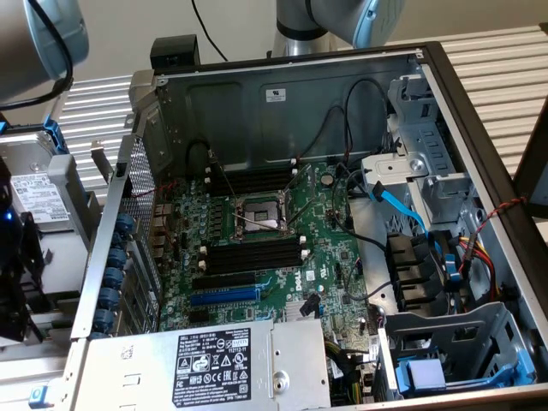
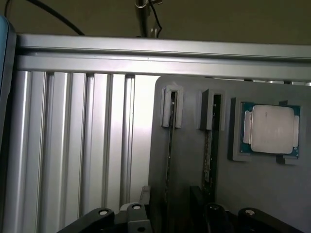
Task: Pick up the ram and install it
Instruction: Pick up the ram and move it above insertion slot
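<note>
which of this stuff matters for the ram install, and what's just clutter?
Job:
ram sticks, on edge in the grey tray
black memory slots on the motherboard
claw, open, by the ram sticks

Lying about:
processor in the tray
blue expansion slot
power supply
blue cable

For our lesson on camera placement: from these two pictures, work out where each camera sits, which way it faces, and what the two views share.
Exterior view: off the arm, high up, looking down at a slant into the open computer case; grey arm joints show above it.
Wrist view: on the wrist, facing down at a grey tray holding a processor chip and thin boards on edge, likely the ram; the dark hand shows close to the lens.
Shared: the ribbed aluminium table.
</note>
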Available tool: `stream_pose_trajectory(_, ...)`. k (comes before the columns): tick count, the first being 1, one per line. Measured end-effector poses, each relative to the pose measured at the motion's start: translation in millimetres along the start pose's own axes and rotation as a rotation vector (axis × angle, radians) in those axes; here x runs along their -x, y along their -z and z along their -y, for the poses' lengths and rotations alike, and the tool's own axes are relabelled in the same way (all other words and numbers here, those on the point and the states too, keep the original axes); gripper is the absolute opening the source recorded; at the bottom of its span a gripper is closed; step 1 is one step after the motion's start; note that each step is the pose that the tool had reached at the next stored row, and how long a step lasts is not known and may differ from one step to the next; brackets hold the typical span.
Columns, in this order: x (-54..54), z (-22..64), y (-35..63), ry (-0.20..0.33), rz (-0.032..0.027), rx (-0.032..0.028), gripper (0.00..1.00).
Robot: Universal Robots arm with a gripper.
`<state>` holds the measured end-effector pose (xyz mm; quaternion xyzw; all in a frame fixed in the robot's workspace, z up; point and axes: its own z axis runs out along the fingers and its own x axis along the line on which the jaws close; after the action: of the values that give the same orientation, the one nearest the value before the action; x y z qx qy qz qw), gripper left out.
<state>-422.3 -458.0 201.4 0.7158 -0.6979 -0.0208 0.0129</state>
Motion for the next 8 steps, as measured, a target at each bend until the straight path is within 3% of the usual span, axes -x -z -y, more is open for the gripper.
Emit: stream_pose_trajectory(8,-0.1,0.1,-2.8,0.0,0.0011,0.0057,0.44)
